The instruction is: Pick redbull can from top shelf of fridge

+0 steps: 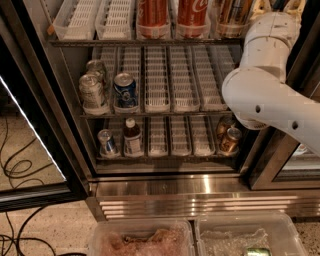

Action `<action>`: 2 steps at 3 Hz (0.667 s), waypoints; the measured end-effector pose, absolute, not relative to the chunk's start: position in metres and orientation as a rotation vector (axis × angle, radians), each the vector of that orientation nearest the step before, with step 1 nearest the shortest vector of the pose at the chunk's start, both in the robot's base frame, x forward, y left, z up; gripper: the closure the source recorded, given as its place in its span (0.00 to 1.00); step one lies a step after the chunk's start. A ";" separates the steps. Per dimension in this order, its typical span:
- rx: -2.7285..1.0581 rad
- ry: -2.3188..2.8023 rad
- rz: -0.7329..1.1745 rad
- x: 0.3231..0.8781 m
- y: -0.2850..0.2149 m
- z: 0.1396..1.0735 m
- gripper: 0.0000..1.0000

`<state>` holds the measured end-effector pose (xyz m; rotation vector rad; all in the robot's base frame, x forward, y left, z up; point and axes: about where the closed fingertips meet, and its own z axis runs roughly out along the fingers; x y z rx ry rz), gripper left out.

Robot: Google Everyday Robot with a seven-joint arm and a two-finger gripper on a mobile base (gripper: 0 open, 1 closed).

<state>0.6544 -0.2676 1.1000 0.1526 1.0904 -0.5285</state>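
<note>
Where my arm stands: my white arm [265,100] shows from the right edge, is bent at a thick elbow in front of the two lower racks, and from there points straight up along the right side of the fridge [200,187].
Gripper: my gripper [278,5] is at the very top edge of the view, at the right end of the top shelf [150,42], and mostly cut off (open or closed, I cannot tell).
Wanted can: the redbull can I cannot pick out with certainty; my arm hides the right end of the top shelf.
Top shelf, middle lanes: two Coca-Cola cans [192,12], upright.
Lowest rack, left lane: a slim blue-and-silver can [106,142], upright, well apart from my gripper.
</note>
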 end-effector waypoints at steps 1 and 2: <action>0.153 1.090 -0.528 0.654 -0.268 1.100 0.46; 0.153 1.090 -0.529 0.654 -0.268 1.100 0.38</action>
